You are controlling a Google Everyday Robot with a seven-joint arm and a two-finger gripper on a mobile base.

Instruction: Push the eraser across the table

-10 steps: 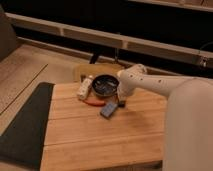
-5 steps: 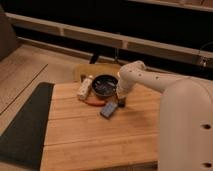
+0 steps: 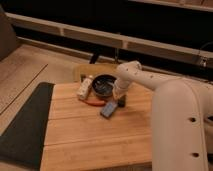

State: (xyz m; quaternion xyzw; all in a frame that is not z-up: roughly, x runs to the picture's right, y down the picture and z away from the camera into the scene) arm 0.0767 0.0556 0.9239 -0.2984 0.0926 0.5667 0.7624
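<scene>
The eraser (image 3: 122, 102) is a small black bar on the light wooden table (image 3: 90, 140), just right of the blue-grey block (image 3: 109, 109). My white arm comes in from the right and bends down over the table's far side. Its gripper (image 3: 118, 98) is shut and points down, right beside the eraser's left end and close to the dark bowl (image 3: 103, 85). I cannot tell whether it touches the eraser.
A thin red-orange item (image 3: 94, 103) lies in front of the bowl. A pale bottle-like thing (image 3: 85, 88) lies to the bowl's left. A dark grey mat (image 3: 25, 125) borders the table's left side. A chair back (image 3: 95, 70) stands behind the table.
The arm's bulky forearm has swung further into the right of the view. The gripper has dipped slightly lower beside the eraser. The objects have not visibly shifted.
</scene>
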